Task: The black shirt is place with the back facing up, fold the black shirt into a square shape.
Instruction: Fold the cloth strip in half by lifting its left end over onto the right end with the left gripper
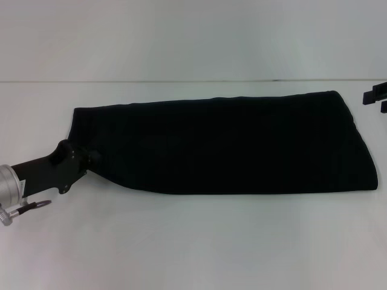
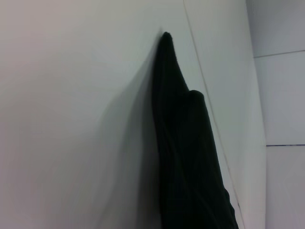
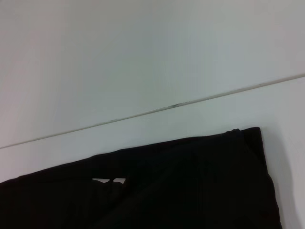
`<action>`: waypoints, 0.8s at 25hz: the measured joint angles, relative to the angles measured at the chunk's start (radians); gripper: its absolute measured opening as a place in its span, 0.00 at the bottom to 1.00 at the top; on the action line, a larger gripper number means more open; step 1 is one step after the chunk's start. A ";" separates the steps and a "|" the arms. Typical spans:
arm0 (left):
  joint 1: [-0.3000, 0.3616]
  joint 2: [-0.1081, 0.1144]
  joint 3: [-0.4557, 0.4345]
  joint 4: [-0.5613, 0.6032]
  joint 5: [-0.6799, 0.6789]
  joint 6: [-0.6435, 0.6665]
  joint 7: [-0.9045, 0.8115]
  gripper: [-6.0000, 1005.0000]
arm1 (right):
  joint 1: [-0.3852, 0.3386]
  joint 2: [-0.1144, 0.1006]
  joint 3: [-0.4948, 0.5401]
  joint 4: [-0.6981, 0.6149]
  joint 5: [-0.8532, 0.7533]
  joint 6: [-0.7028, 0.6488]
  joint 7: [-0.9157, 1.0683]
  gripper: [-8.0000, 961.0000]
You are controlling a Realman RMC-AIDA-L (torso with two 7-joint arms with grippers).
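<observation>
— Nearest the head camera?
— Left gripper (image 1: 92, 158), matt black on a silver wrist, low at the robot's left, reaching in over the plain white table (image 1: 193, 241).
— Fingers?
— Lost against the dark cloth; cannot tell whether spread or closed, nor whether pinching fabric.
— And just past the tip?
— Large black soft-fabric shirt (image 1: 230, 145), lying flat as a long folded band, touching the gripper tip at its near-left edge and stretching away from there across to the robot's right.
— Shape of the band?
— Narrower at the gripper end, wider at the far end; lower-left edge running diagonally off from the tip.
— Lettering?
— Only a small white scrap (image 3: 109, 181) peeking from a fold in the right wrist view; unreadable.
— From the left wrist?
— Same shirt (image 2: 190, 157) edge-on, dark folded layers rising to a point against the white surface.
— Other arm?
— Right gripper (image 1: 378, 98) well apart from the left one, at the frame's right edge beyond the shirt's wide end; just black finger ends showing, separate from each other, clear of the cloth.
— Behind?
— More white table, thin seam where two tabletops meet.
</observation>
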 joint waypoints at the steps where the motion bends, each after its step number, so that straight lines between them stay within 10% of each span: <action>1: 0.000 0.001 0.000 0.000 0.000 0.003 0.004 0.08 | 0.000 0.000 0.000 0.000 0.000 0.001 0.000 0.57; 9: -0.001 0.005 -0.003 0.003 -0.001 0.016 0.057 0.01 | -0.034 0.021 0.172 0.009 0.120 0.001 -0.195 0.57; 20: 0.013 0.007 -0.014 0.028 -0.011 0.015 0.069 0.01 | -0.281 0.164 0.283 0.051 0.697 -0.085 -0.833 0.57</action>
